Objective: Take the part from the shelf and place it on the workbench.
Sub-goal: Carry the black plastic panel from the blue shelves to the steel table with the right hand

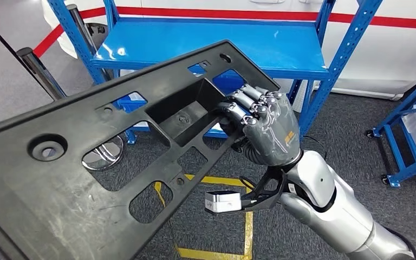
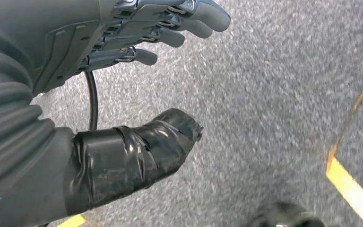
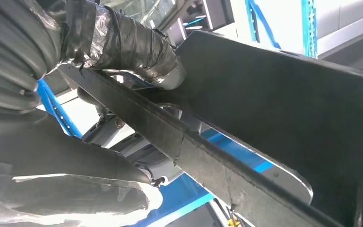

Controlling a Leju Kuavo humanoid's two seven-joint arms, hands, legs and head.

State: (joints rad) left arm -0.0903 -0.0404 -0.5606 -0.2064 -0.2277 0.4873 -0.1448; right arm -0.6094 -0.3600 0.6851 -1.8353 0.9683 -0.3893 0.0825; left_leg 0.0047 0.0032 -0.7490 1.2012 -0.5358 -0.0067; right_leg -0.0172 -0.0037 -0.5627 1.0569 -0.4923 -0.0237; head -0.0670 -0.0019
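Observation:
The part (image 1: 103, 162) is a long flat black plastic panel with several cut-outs and a recessed box in its middle. It hangs tilted in the air in front of the blue shelf (image 1: 211, 46), reaching from the lower left up to the shelf's front edge. My right hand (image 1: 262, 127) grips the panel's near edge, fingers curled over into the recess. In the right wrist view the taped thumb (image 3: 123, 45) presses on the panel's underside (image 3: 283, 123). My left hand (image 2: 123, 80) hangs over grey carpet, fingers spread, holding nothing.
The shelf's blue deck (image 1: 260, 43) is bare behind the part. A second blue rack on castors (image 1: 411, 135) stands at the right. Chrome stanchion posts (image 1: 38, 70) stand at the left. Yellow tape lines (image 1: 246, 227) mark the grey carpet below.

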